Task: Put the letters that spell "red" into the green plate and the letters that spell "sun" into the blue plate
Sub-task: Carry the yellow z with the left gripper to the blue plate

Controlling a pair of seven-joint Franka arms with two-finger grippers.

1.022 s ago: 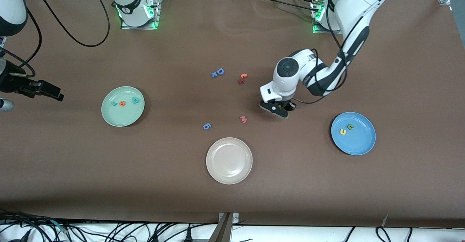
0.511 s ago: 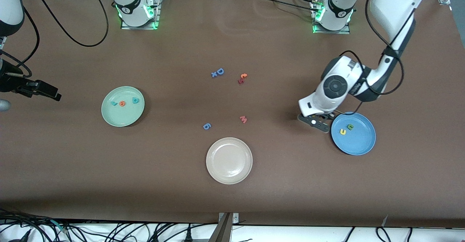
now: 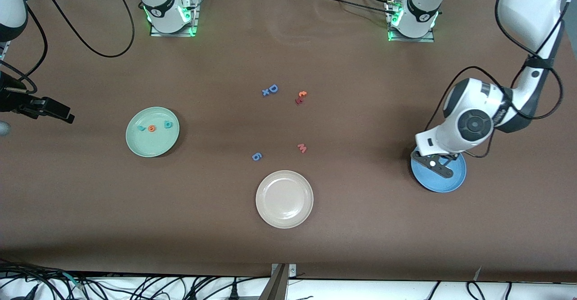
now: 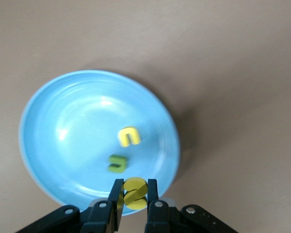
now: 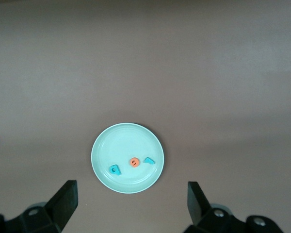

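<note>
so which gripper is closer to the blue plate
Left. The left gripper, shut on the yellow s, is over the blue plate. The right gripper waits open near the right arm's table end.

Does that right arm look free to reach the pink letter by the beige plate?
Probably yes. The right end effector is open, holding nothing, and the pink letter lies in the open near the beige plate; the left end effector is over the blue plate.
</note>
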